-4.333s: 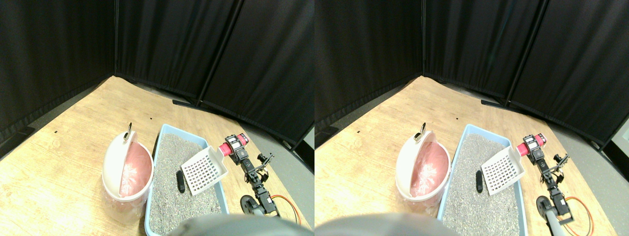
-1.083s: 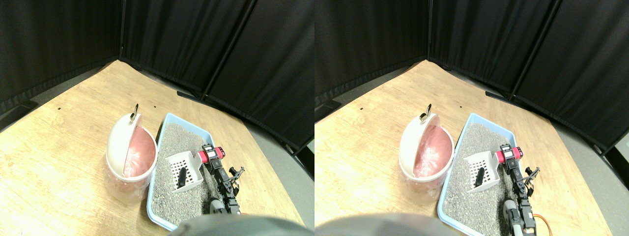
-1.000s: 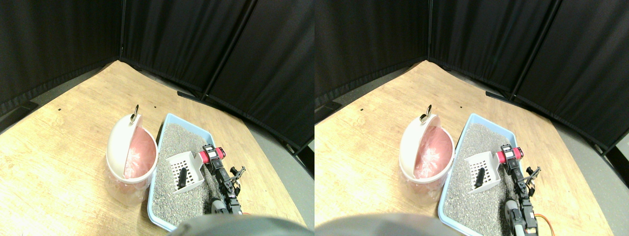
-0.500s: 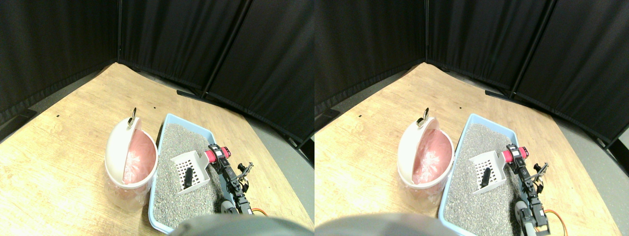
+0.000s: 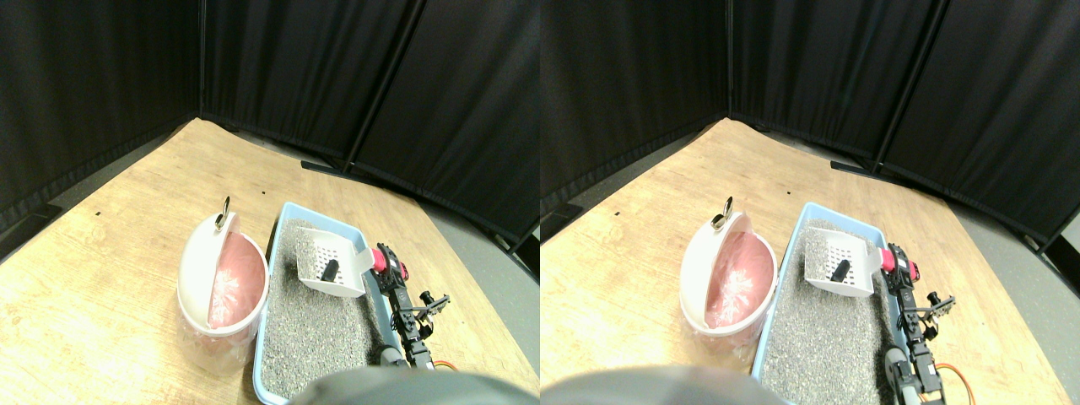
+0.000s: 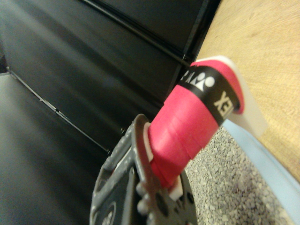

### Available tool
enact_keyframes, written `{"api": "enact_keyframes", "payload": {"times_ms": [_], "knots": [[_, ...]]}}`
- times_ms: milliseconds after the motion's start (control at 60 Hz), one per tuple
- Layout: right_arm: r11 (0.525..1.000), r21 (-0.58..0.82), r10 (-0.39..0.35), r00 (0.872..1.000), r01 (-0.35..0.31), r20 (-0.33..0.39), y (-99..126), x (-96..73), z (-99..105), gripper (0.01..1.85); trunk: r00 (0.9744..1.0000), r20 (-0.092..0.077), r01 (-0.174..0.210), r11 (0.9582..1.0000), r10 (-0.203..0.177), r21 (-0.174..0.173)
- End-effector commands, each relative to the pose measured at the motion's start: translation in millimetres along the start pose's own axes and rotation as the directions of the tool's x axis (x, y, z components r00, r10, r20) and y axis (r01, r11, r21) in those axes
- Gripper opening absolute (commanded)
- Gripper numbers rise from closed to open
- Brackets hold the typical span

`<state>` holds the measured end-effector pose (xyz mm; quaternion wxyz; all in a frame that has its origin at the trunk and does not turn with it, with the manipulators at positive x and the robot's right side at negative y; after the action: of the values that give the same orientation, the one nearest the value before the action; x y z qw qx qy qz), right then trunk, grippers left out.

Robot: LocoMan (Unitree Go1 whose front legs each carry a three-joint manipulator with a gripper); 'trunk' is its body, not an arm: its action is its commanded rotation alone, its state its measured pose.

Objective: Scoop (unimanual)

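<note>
Stereo: white slotted scoop w/ dark lump raised over litter tray, lidded bin beside; wood floor, black curtains.
Wrist: right gripper clamped on red-wrapped handle.

White slotted scoop carrying dark lump, above grey litter — blue tray, beside open bin

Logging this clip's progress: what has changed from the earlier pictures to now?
The white slotted scoop, earlier empty above the litter, dipped under the dark lump, and now carries it raised toward the far end of the blue litter tray. The right tool holds the scoop's red wrapped handle throughout. The white bin with pink liner stayed open beside the tray.
</note>
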<state>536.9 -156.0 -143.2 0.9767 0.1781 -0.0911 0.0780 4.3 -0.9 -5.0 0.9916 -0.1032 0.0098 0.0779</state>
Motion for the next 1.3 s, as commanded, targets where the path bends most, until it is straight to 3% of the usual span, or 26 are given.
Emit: {"api": "enact_keyframes", "payload": {"times_ms": [17,167,500,1017,1167,1300], "knots": [[0.994,0.105,-0.038,0.997,0.030,0.074,8,4.7,19,0.06,0.9995,0.030,0.010,0.9999,-0.010,-0.006],[0.971,0.233,-0.073,0.996,0.059,0.051,12,11.9,34,0.06,0.9991,0.039,0.013,0.9999,-0.013,-0.004],[0.941,0.325,-0.115,0.993,0.097,0.037,21,22.0,56,0.06,0.9988,0.047,0.015,0.9998,-0.015,-0.011],[0.900,0.415,-0.153,0.988,0.137,0.006,21,14.9,30,0.06,0.9990,0.043,0.007,0.9997,-0.006,-0.022],[0.916,0.378,-0.147,0.989,0.134,0.004,24,13.0,28,0.06,0.9991,0.042,0.006,0.9997,-0.004,-0.026],[0.962,0.264,-0.067,0.998,0.066,-0.003,25,12.6,31,0.06,0.9993,0.037,0.001,0.9995,0.000,-0.031]]}}
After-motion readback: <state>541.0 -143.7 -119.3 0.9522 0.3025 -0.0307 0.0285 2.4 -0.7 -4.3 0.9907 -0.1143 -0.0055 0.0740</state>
